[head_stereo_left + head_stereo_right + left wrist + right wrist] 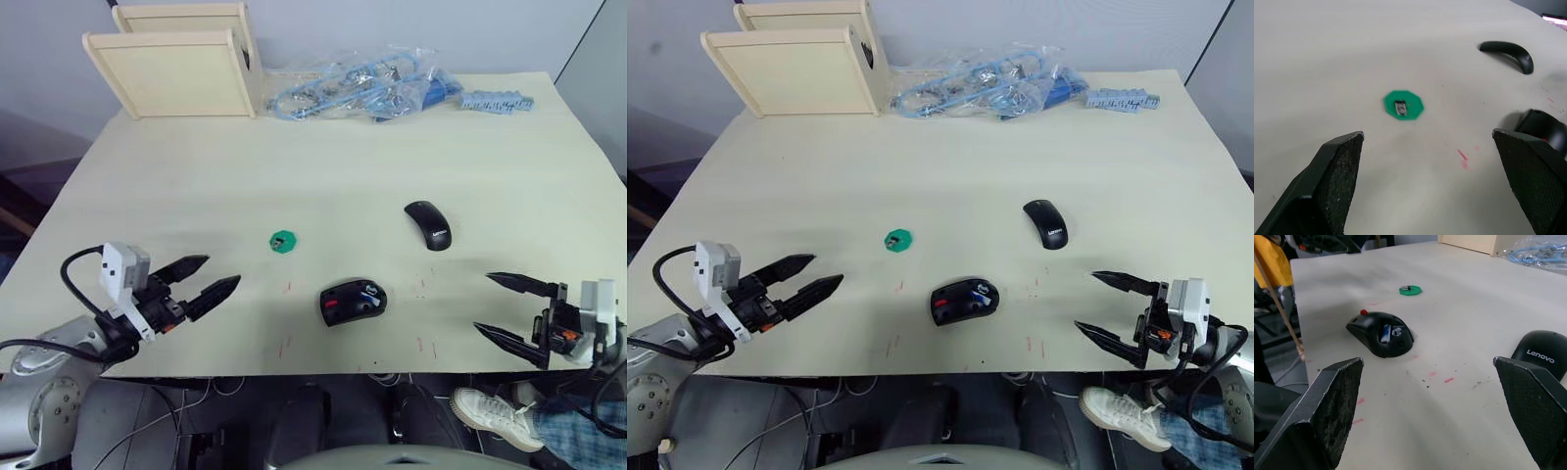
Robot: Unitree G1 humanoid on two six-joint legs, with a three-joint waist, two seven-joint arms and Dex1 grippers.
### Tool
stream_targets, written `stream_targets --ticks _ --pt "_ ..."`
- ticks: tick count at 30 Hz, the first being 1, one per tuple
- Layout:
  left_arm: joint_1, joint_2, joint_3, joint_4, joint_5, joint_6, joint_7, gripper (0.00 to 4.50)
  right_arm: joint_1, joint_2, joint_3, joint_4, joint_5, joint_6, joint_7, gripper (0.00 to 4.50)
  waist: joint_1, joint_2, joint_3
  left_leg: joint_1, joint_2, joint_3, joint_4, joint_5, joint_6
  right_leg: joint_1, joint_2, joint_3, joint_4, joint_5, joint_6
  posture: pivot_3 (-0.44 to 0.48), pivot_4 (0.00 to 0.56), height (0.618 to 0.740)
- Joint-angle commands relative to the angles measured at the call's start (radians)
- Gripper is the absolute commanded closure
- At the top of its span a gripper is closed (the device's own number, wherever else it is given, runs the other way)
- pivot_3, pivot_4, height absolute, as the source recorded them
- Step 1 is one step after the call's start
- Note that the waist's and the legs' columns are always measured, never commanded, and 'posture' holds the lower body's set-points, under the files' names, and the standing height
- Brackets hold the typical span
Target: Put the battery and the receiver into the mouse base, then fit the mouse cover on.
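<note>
One base (353,301), one cover (429,224), one battery (1385,333) and one green disc (283,241) lie on the pale surface (333,157), with two hands at its near edge. The base sits near the front middle, open side up, with a red part showing. The battery, blue with a silvery end, lies inside the base. The cover lies apart from the base, farther back and toward the right, with pale lettering on it. The disc lies to the left of the base and a little farther back. A small dark piece with a pale middle, the receiver (1400,107), rests on the disc; its detail is hard to make out.

The left hand (201,278) hovers at the front left, its two fingers spread and holding nothing. The right hand (514,308) hovers at the front right, fingers wide apart and empty.

At the back left stands one pale wooden box (181,59), its rear panel partly hidden by the front one. Beside it lies a clear bag (362,86) of blue parts, too tangled to count.
</note>
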Motion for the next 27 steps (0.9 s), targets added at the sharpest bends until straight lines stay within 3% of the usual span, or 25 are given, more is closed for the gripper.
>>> stream_targets --ticks 1,5,7,9,11,19,27 --pt "-0.039 0.019 -0.039 0.012 0.025 -0.011 0.024 0.04 -0.003 0.035 0.003 -0.017 0.016 -0.056 0.018 0.00 -0.001 0.000 0.000 0.000 0.000 0.000 0.000 0.000 0.000 0.000 0.000 0.000 0.000 0.000 0.000 0.000 0.150 0.740" --pt "-0.117 0.051 -0.107 0.053 0.062 -0.003 0.037 0.04 -0.016 0.040 0.026 -0.022 0.021 -0.036 0.027 0.00 -0.002 0.000 0.000 0.000 0.000 0.000 0.000 0.000 0.000 0.000 0.000 0.000 0.000 0.002 0.003 0.000 0.150 0.740" --pt "-0.154 0.063 -0.129 0.076 0.065 0.010 0.041 0.70 -0.024 0.042 0.034 -0.008 0.006 -0.050 0.030 0.00 -0.002 0.000 0.000 0.000 0.000 0.000 0.000 0.000 0.000 0.000 0.000 0.000 0.001 0.002 0.003 0.000 0.150 0.740" --pt "-0.178 0.072 -0.142 0.084 0.065 0.022 0.044 0.93 -0.025 0.043 0.039 -0.008 0.002 -0.052 0.029 0.00 -0.003 0.000 0.000 0.001 0.000 0.000 0.000 0.000 0.000 0.000 0.000 0.000 0.000 0.002 0.003 0.000 0.150 0.740" --pt "-0.208 0.059 -0.182 0.062 0.081 0.057 0.097 1.78 -0.025 0.045 0.041 -0.019 0.002 -0.044 0.016 0.00 -0.002 0.000 0.000 0.000 0.000 0.000 0.000 0.000 0.000 0.000 0.000 0.000 0.000 0.002 0.003 0.000 0.150 0.740" --pt "-0.266 -0.064 -0.267 -0.032 0.155 0.137 0.361 1.78 -0.024 0.056 0.061 -0.076 0.006 -0.005 -0.059 0.00 -0.002 0.000 0.001 0.000 0.000 -0.001 0.000 0.000 0.000 0.000 0.000 0.000 0.001 0.002 0.004 0.000 0.150 0.740" --pt "-0.300 -0.069 -0.305 0.018 0.179 0.136 0.359 1.78 -0.023 0.075 0.093 -0.115 -0.005 0.008 -0.117 0.00 -0.002 0.000 0.001 0.001 -0.001 0.000 -0.001 0.000 0.000 0.000 0.000 0.001 0.001 0.002 0.003 0.000 0.150 0.740"
